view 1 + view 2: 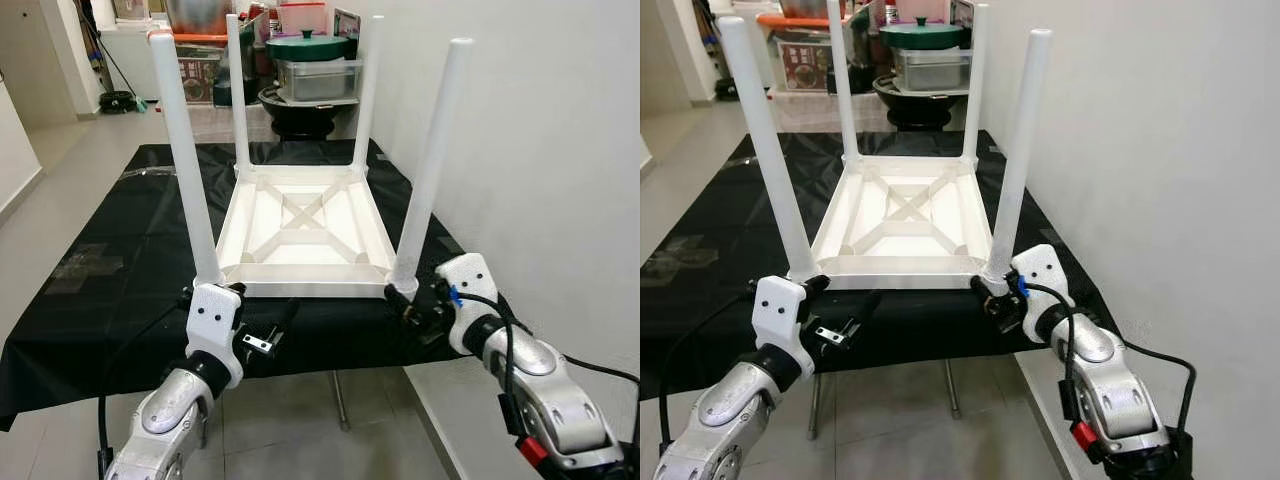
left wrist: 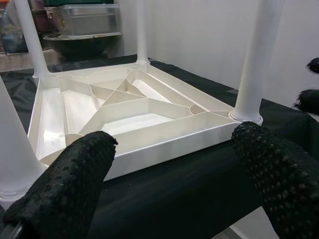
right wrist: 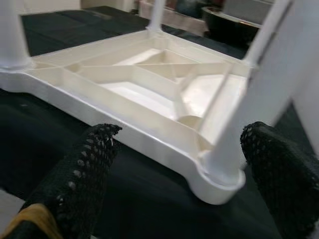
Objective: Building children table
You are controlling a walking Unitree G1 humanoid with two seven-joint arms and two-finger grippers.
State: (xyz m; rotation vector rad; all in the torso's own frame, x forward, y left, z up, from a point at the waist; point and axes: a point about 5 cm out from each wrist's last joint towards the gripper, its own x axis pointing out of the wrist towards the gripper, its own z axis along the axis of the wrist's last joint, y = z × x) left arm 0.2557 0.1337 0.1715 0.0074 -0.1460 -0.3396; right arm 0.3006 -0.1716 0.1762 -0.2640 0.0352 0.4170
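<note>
A white plastic children's table (image 1: 305, 225) lies upside down on a black cloth (image 1: 110, 260), with all its legs standing upright. My left gripper (image 1: 266, 330) is open just in front of the near left leg (image 1: 185, 160). In the left wrist view its fingers (image 2: 70, 189) frame the table's front rim (image 2: 164, 144) without touching it. At the near right corner my right gripper (image 1: 412, 308) is also open. The base of the near right leg (image 3: 222, 174) stands ahead between its fingers (image 3: 94, 164), and I cannot tell whether they touch it.
The cloth-covered surface ends at a front edge (image 1: 320, 360) just under my grippers, with floor below. A white wall (image 1: 540, 150) runs close along the right side. Pots and a metal container (image 1: 312, 70) are stacked behind the table's far end.
</note>
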